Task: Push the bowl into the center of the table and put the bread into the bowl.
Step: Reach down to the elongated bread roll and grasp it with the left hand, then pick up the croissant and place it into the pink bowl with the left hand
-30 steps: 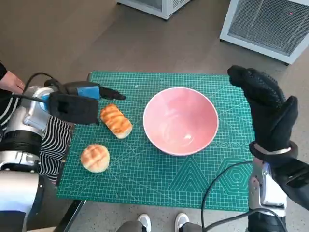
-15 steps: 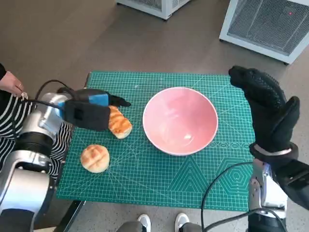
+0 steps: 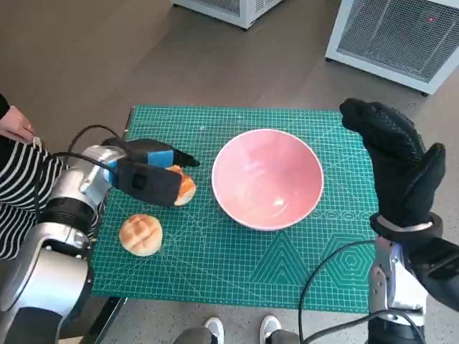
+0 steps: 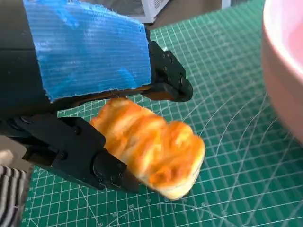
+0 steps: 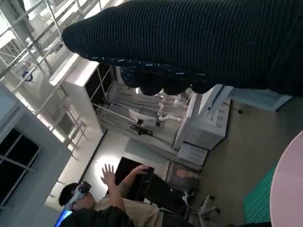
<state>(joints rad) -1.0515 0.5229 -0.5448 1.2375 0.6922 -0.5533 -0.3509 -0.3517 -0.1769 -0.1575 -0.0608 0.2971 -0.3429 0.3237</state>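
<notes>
- Left hand [image 3: 149, 172], blue tape across its back, sits over the long bread roll [image 3: 183, 188] at the table's nine o'clock side; in the left wrist view black fingers [image 4: 168, 82] lie on the roll's far flank and the thumb part on its near flank, so the hand appears to be gripping it, though whether the roll is off the mat cannot be told.
- Roll's long axis runs roughly from ten o'clock to four o'clock in the head view, roughly along the line of the fingers.
- Pink bowl [image 3: 267, 178] stands near the middle of the green cutting mat [image 3: 237, 265], at three o'clock from the left hand and near it; the carry, by judgement, goes straight that way.
- Right hand [image 3: 398, 168], in its black knitted glove, is raised with fingers apart and holding nothing, beside the bowl's three o'clock rim but apart from it.
- Second, round bun [image 3: 141, 233] lies at six o'clock from the left hand, untouched.
- Grid lines and faint ruler marks print the mat; no brand or legible writing shows.
- A person's hand and striped sleeve [image 3: 18, 168] show at the picture's nine o'clock edge.
</notes>
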